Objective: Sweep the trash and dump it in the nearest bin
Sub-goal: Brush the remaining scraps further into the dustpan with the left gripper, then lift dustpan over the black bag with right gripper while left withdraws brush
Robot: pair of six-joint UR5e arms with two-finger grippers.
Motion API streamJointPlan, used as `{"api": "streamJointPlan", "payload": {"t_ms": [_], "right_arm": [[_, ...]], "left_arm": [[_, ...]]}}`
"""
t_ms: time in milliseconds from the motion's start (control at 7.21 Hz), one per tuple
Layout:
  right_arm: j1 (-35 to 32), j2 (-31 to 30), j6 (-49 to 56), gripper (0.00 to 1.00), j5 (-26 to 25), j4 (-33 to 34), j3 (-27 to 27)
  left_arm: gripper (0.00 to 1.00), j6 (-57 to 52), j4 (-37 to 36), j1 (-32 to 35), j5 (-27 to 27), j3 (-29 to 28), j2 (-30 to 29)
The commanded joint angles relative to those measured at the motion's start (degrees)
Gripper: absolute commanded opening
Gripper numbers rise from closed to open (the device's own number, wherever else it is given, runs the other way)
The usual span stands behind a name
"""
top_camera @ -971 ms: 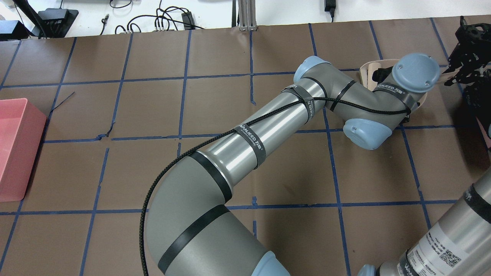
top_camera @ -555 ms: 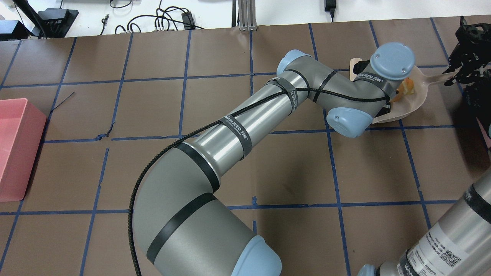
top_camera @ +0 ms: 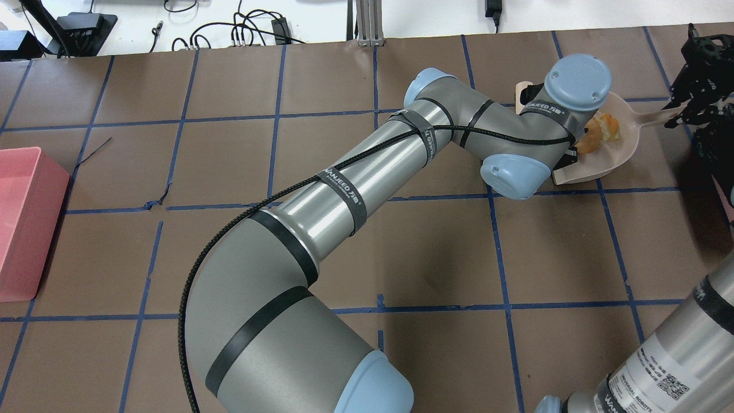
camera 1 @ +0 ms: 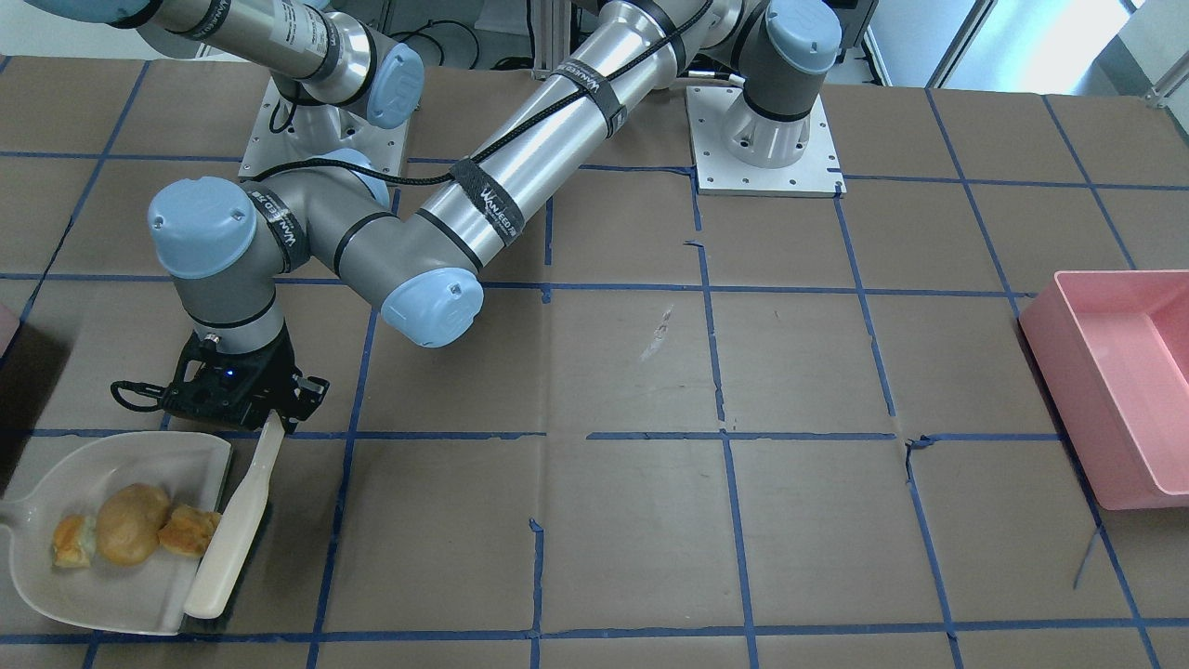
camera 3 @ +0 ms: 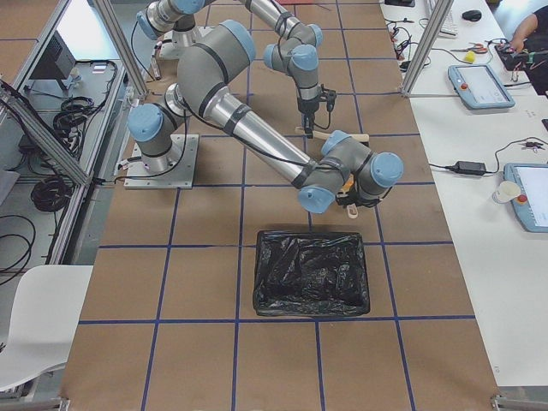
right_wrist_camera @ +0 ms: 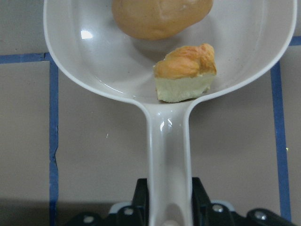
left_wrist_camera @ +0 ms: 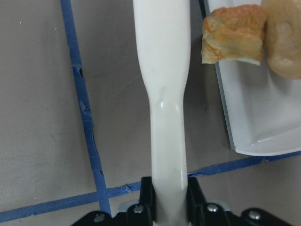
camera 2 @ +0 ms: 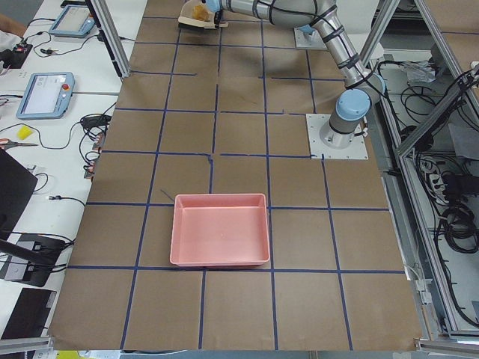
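Observation:
The white dustpan (camera 1: 139, 465) lies on the table and holds the trash: a tan potato-shaped lump (camera 1: 133, 523), an orange crusty chunk (camera 1: 189, 531), and a pale green piece with an orange crust (right_wrist_camera: 186, 73). My right gripper (right_wrist_camera: 169, 207) is shut on the dustpan's handle (right_wrist_camera: 169, 155). My left gripper (left_wrist_camera: 169, 202) is shut on the handle of a white brush (camera 1: 237, 520), which lies along the pan's open edge. In the overhead view my left wrist covers part of the dustpan (top_camera: 622, 149).
A black-lined bin (camera 3: 312, 272) stands close to the dustpan on my right side. A pink bin (camera 1: 1115, 372) stands at the far end of the table on my left. Blue tape lines grid the brown table.
My left arm has drawn back leftward and away from over the dustpan. The pan and the orange trash in it now show in the overhead view. The right gripper has stayed put.

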State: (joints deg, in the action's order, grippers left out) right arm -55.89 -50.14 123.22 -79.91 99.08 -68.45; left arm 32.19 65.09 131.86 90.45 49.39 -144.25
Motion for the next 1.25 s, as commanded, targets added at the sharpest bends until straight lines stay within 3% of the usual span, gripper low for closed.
{"api": "streamJointPlan", "payload": {"t_ms": [0,416,832,1109], "right_arm": [[0.69,-0.22,0.00,0.00,3.95,-2.29,0.16],[4.90,-0.57,0.61,0.00,7.91,-7.29,0.68],[8.25,-3.73,0.44,0.00,15.72,-17.66,1.39],[16.55,-7.59,-0.08,0.00,16.89,-26.61,1.30]], "left_arm": [[0.01,-2.46,0.30,-0.03,-0.19,0.27,0.90],[0.01,-2.83,0.57,-1.17,0.34,0.97,2.40],[0.01,-3.01,5.11,-5.28,0.34,1.06,4.85],[0.01,-3.44,7.33,-8.71,0.86,2.97,6.52]]}}
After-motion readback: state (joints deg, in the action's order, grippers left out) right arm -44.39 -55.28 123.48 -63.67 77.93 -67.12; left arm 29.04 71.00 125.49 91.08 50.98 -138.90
